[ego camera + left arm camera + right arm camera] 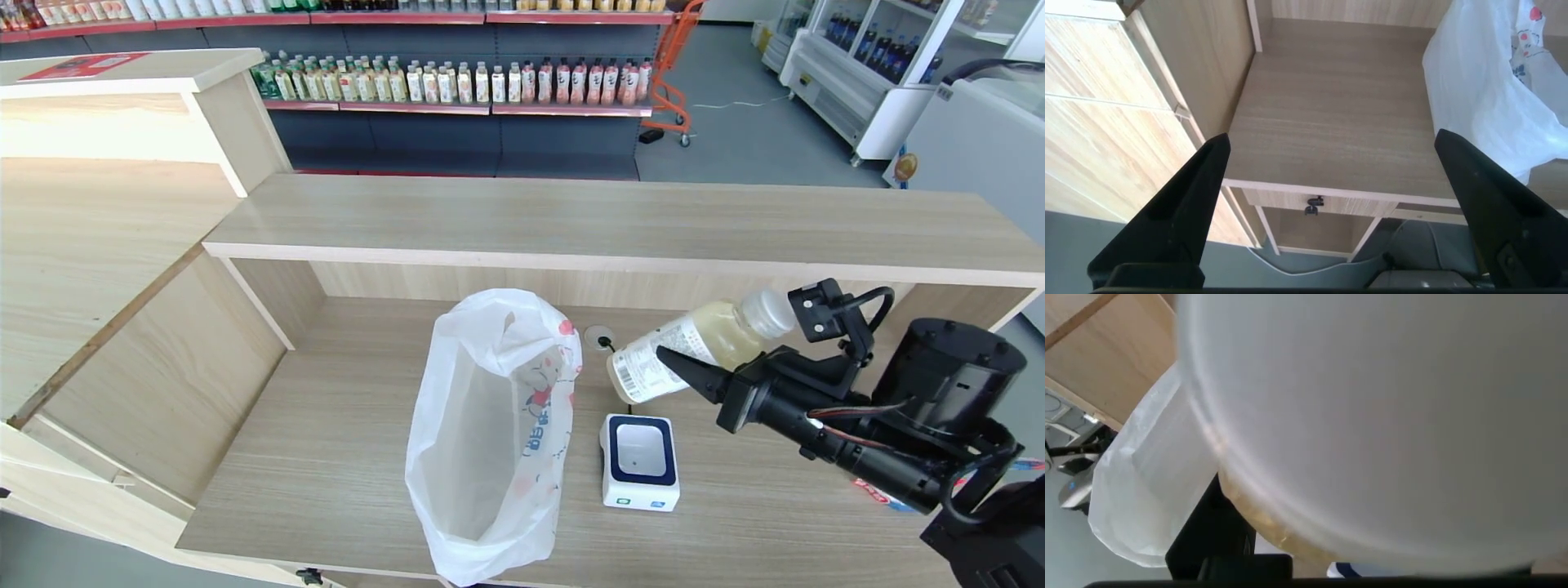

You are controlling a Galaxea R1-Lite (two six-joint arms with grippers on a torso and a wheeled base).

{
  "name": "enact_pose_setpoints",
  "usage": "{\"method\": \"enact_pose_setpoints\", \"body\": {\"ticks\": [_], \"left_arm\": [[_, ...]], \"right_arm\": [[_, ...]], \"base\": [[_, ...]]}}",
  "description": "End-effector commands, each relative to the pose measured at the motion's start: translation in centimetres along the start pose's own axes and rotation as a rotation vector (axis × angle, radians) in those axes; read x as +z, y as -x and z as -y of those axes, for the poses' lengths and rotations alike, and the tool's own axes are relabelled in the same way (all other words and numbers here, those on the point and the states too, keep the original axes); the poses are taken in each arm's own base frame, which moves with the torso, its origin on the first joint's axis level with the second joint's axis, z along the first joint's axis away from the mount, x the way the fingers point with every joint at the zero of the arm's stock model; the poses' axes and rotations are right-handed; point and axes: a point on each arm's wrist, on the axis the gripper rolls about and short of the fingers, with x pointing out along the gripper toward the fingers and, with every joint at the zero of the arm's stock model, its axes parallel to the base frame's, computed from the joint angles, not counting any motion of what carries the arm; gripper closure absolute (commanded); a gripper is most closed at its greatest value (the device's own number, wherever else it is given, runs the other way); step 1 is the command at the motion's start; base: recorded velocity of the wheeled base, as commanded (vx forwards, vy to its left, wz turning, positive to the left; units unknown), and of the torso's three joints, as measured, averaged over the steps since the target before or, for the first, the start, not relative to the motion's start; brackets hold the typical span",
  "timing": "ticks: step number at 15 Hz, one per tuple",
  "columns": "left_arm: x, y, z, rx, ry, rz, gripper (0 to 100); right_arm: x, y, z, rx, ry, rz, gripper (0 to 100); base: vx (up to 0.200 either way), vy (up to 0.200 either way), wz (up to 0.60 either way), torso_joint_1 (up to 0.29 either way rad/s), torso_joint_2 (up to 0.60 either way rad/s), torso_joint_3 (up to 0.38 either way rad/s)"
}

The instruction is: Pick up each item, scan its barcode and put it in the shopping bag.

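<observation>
The right end effector (692, 366) is gripping a bottle (694, 343) tilted in the air by the scanner (641, 461), barcode end lower and nearer the open white bag (490, 425) standing beside the scanner on the wooden surface (326, 457). The left end effector (1333, 140) is hanging spread wide over the surface's near edge by the bag. Behind the raised ledge (620, 220), drink shelves (457, 82), an orange cart (673, 65) and coolers (857, 57) are lining the shop.
</observation>
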Motion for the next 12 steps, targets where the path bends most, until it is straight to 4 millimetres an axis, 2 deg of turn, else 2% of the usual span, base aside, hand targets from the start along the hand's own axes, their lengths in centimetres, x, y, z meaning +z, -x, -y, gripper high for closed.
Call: {"method": "enact_pose_setpoints", "body": {"ticks": [1,9,11,12], "left_arm": [[0.0,0.0,0.0,0.002,0.001,0.0,0],[0.0,0.0,0.0,0.001,-0.001,0.0,0],[0.0,0.0,0.0,0.001,-0.001,0.0,0],[0.0,0.0,0.0,0.002,-0.001,0.0,0]], "right_arm": [[-0.43,0.26,-0.27,0.006,-0.005,-0.019,100],[-0.86,0.96,-0.4,0.003,-0.013,-0.042,100],[-0.89,0.99,-0.4,0.002,-0.013,-0.044,100],[-0.92,1.02,-0.36,0.001,-0.014,-0.045,100]], "base": [[0.0,0.0,0.0,0.0,0.0,0.0],[0.0,0.0,0.0,0.0,0.0,0.0],[-0.2,0.2,0.0,-0.002,0.0,0.005],[0.0,0.0,0.0,0.0,0.0,0.0]]}}
